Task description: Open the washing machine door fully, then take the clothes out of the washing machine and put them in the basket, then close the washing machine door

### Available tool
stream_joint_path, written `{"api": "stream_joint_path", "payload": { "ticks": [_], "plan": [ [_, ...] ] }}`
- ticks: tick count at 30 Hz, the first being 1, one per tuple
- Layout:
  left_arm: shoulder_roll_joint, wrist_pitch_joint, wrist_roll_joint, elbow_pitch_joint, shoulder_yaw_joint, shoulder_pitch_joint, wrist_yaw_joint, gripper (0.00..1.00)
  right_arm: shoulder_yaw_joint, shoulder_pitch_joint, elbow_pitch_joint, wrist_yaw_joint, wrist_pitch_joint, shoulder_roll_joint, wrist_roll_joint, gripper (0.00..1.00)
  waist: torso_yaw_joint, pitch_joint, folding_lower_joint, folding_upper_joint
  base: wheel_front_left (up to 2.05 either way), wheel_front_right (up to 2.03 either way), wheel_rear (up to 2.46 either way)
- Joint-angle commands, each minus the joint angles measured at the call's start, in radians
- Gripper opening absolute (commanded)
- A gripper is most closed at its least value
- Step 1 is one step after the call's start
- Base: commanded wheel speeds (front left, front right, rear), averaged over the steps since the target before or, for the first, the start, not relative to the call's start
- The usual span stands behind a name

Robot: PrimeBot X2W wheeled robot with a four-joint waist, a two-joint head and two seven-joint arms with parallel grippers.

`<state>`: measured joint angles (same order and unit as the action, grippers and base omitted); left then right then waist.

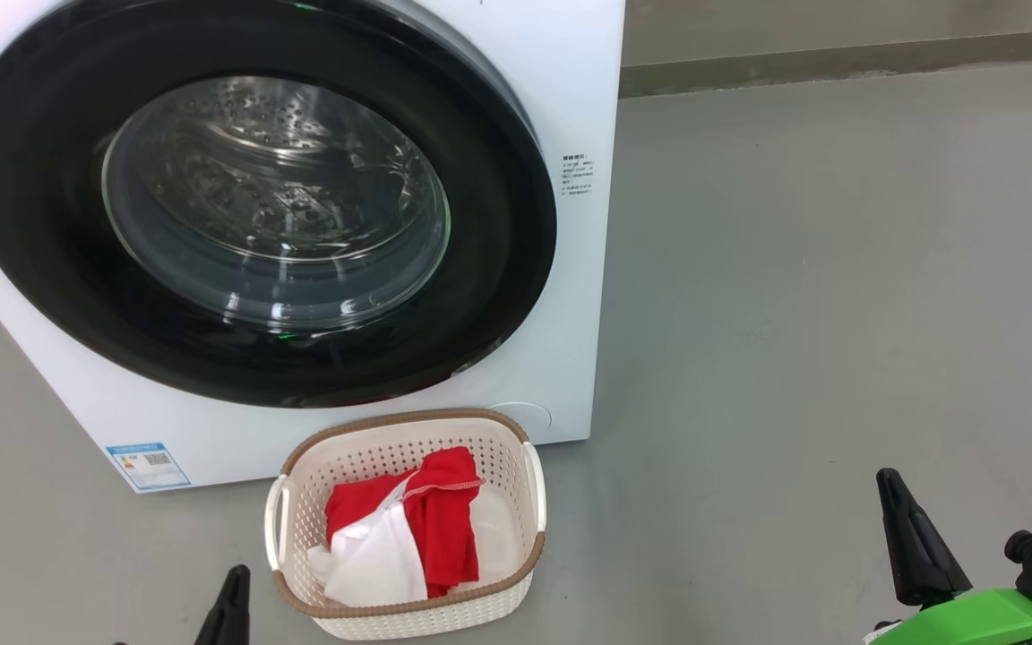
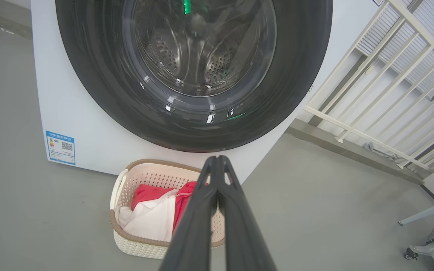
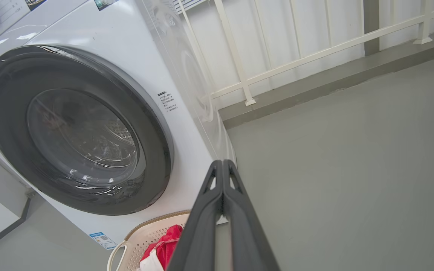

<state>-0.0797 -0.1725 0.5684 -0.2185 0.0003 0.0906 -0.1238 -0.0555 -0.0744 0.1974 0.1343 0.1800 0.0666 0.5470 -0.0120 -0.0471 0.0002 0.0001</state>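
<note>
Red and white garments (image 1: 408, 528) sit in the cream perforated basket (image 1: 391, 421), the black-rimmed round door (image 1: 32, 224) looks shut, our left gripper (image 2: 217, 160) and right gripper (image 3: 222, 163) are pinched closed on nothing, so we reckon only a clear retreat remains.

A smooth grey floor (image 1: 794, 313) is seen, on which the washing machine (image 1: 580, 90) is stood. The basket (image 1: 408, 618) is set on it just before the machine's front.

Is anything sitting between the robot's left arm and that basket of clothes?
Nothing visible. The left gripper, jaws shut, sits just left of the basket, with only bare grey floor between them. The clothes already lie inside.
</note>
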Motion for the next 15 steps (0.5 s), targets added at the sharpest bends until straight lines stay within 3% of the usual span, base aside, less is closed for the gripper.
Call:
{"api": "stream_joint_path", "payload": {
  "ticks": [1,15],
  "plan": [
    [-0.006,0.008,0.027,0.02,0.018,-0.048,-0.002,0.0,-0.006,0.051,-0.02,-0.001,-0.008,0.009,0.029,0.0,0.0,0.001,-0.0002,-0.0001,0.0,0.0,0.0],
    [0.0,0.051,0.184,0.013,0.033,-0.071,-0.002,0.0,-0.014,0.071,-0.01,-0.001,-0.052,0.005,0.189,0.0,0.002,0.008,-0.0002,-0.0001,0.0,0.0,0.0]
  ]
}}
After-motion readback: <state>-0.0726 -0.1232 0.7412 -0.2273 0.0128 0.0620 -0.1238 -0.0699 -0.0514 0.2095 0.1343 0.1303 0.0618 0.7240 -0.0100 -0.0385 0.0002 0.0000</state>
